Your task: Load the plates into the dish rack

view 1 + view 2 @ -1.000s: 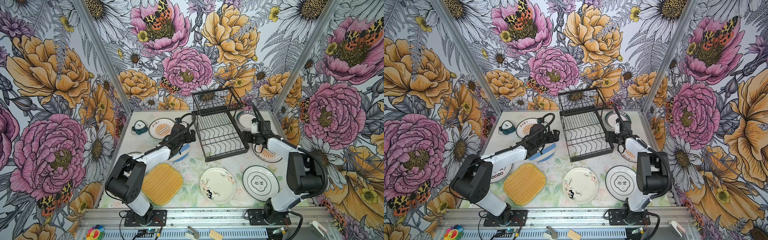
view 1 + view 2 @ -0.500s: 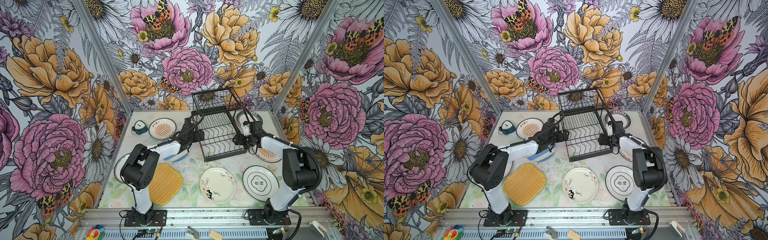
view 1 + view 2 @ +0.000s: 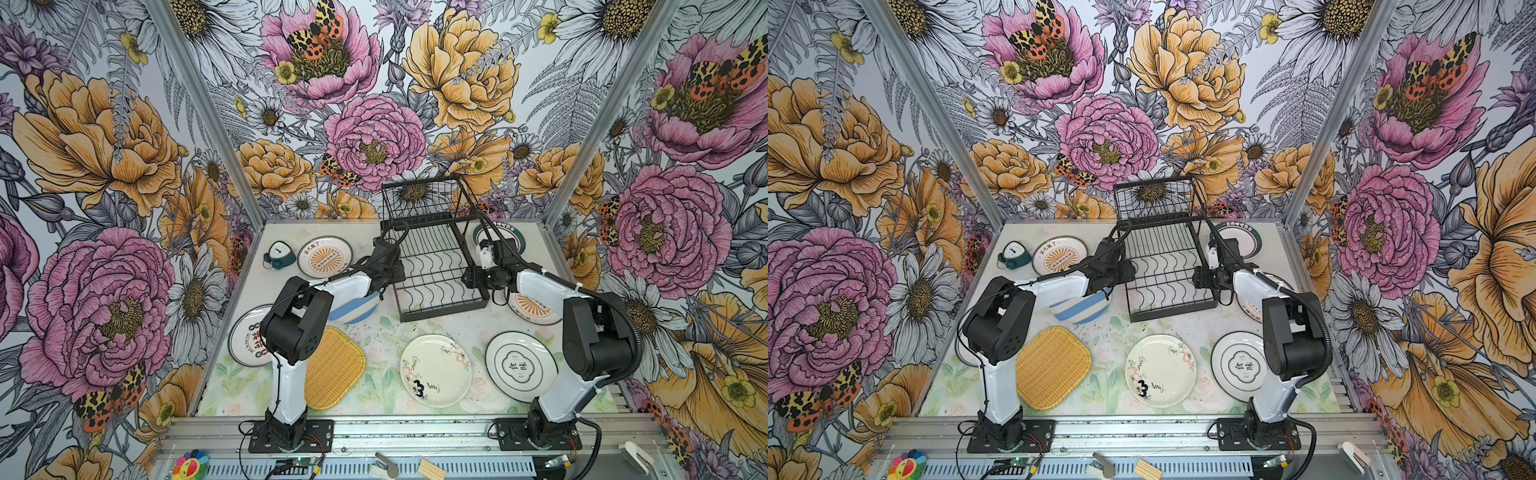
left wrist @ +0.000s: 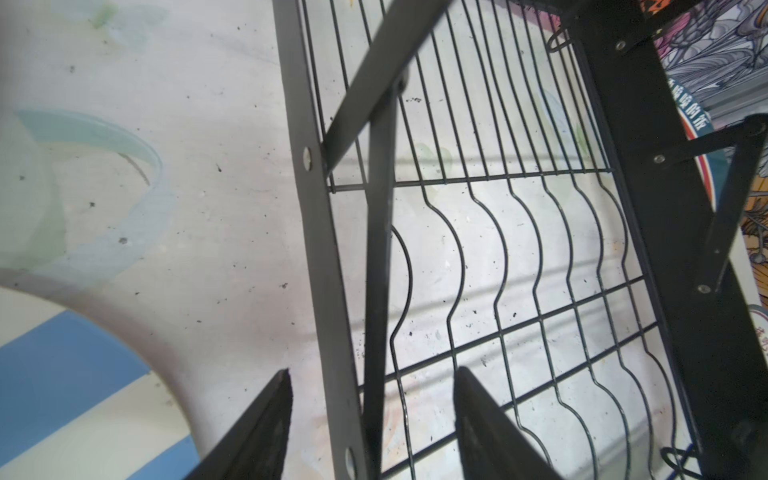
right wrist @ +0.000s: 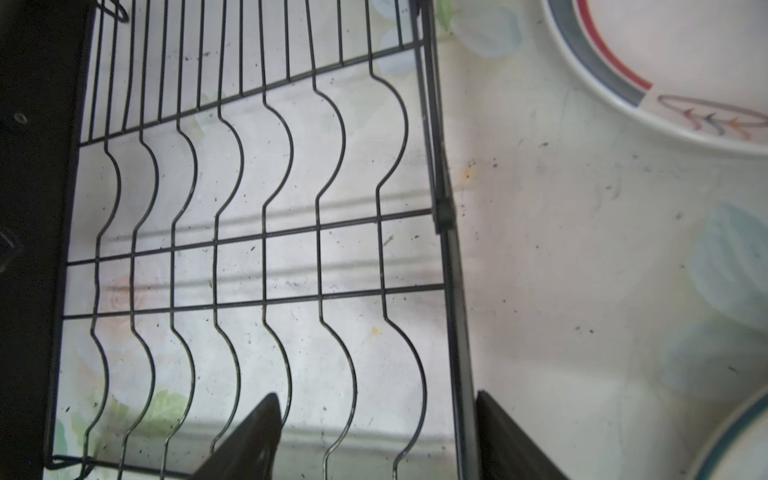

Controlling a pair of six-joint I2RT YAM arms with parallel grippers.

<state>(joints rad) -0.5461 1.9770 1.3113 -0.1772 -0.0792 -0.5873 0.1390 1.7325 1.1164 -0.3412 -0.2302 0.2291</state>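
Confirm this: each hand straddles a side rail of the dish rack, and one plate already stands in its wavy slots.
Wrong on the plate. The left hand and right hand each straddle a side rail of the dish rack, but its wavy slots hold no plate, as both wrist views show.

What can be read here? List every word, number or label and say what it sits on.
"食味": centre of the ringed white plate.
"3": bold black on the scribbled white plate; its handwriting is illegible.
Characters on the sunburst plate, the left-edge plate and the teal-rimmed plate at the back: too small to read.
Numerals on the clock: too small.
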